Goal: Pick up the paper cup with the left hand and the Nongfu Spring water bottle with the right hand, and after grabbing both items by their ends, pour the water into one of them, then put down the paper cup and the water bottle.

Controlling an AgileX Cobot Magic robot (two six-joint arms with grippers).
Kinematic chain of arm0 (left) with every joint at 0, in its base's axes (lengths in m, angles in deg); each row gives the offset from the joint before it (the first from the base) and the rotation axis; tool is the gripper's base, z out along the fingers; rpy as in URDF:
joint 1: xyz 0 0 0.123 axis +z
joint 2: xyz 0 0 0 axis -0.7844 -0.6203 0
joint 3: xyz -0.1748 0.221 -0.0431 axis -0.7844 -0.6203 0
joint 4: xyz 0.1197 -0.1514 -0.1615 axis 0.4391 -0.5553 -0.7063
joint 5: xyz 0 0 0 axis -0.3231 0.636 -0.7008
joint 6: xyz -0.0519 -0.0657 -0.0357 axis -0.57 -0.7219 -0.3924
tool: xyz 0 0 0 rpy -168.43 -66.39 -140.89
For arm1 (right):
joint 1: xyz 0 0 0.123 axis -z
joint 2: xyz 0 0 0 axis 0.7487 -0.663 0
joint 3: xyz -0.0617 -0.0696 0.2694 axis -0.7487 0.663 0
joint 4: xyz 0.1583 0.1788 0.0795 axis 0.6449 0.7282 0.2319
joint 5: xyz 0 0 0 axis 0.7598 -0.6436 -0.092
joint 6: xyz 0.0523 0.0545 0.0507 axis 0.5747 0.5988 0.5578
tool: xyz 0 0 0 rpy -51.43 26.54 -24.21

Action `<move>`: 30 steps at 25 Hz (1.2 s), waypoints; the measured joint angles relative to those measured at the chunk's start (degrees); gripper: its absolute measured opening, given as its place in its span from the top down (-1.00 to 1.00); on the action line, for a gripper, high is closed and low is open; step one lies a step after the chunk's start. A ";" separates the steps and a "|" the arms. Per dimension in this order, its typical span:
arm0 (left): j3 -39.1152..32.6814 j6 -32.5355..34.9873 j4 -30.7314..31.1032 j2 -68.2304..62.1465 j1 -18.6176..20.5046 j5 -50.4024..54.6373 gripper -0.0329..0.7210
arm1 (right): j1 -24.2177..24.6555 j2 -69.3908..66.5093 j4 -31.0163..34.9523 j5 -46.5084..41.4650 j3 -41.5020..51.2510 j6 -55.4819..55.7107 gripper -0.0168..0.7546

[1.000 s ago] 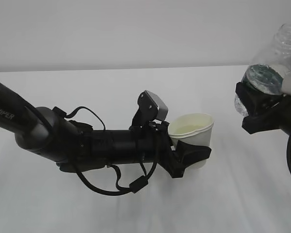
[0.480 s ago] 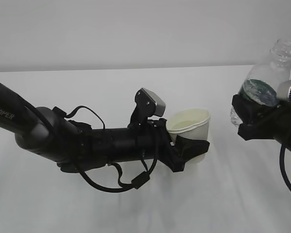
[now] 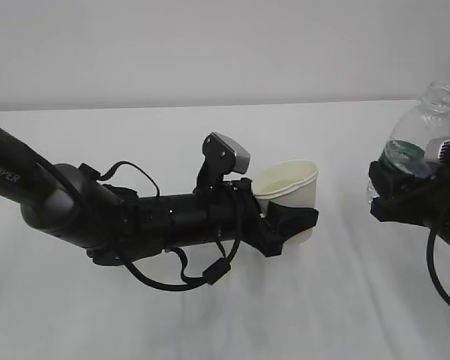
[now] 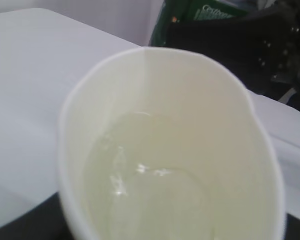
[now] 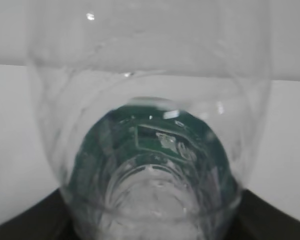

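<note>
The white paper cup (image 3: 289, 182) hangs above the table at mid-scene, upright, with my left gripper (image 3: 292, 220) shut around its lower wall. Seen from the left wrist, the paper cup (image 4: 190, 95) fills the view and clear water (image 4: 155, 195) lies in its bottom. At the right edge the capless Nongfu Spring water bottle (image 3: 424, 135) leans to the right, and my right gripper (image 3: 396, 196) is shut on its lower body below the green label. In the right wrist view the bottle (image 5: 150, 75) is seen from the side, with the green label (image 5: 115, 145) showing through it and dark fingers (image 5: 25, 225) at the bottom corners.
The white table (image 3: 210, 135) stretches beneath both arms to a pale wall behind. The thick left arm (image 3: 97, 217) with looped cables lies across the left half. Dark equipment (image 4: 240, 45) and something green with white lettering (image 4: 210, 10) show beyond the cup.
The bottle has come down lower at the right. The cup has shifted slightly left, still held.
</note>
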 joint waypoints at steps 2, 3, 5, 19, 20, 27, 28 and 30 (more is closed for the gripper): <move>0.00 0.00 -0.24 0.00 0.22 0.00 -0.22 | 0.00 -1.06 0.88 0.00 -0.61 -0.42 -0.13; 0.00 0.00 -0.24 0.00 0.36 0.00 -0.22 | 0.00 -1.46 1.03 0.00 -0.84 -0.42 -0.13; 0.00 0.00 -0.43 0.00 0.68 0.00 -0.22 | 0.00 -2.48 1.12 0.00 -1.57 -0.42 -0.13; 0.00 4.22 -2.26 0.00 0.98 -0.11 -0.22 | 0.00 -11.74 1.75 0.04 -9.67 -1.63 -0.13; 0.00 4.26 -2.61 0.00 0.98 -0.11 -0.22 | 0.00 -12.46 2.07 0.04 -10.55 -1.63 -0.13; 0.00 4.47 -4.95 0.00 0.98 -0.23 -0.22 | 0.00 -16.98 3.77 0.13 -16.45 -1.72 -0.13; 0.00 4.47 -4.98 0.00 0.98 -0.23 -0.22 | 0.00 -17.64 3.75 0.13 -17.06 -1.72 -0.13; 0.00 4.47 -5.08 0.00 0.98 -0.23 -0.22 | 0.00 -18.80 3.75 0.13 -18.42 -1.72 -0.12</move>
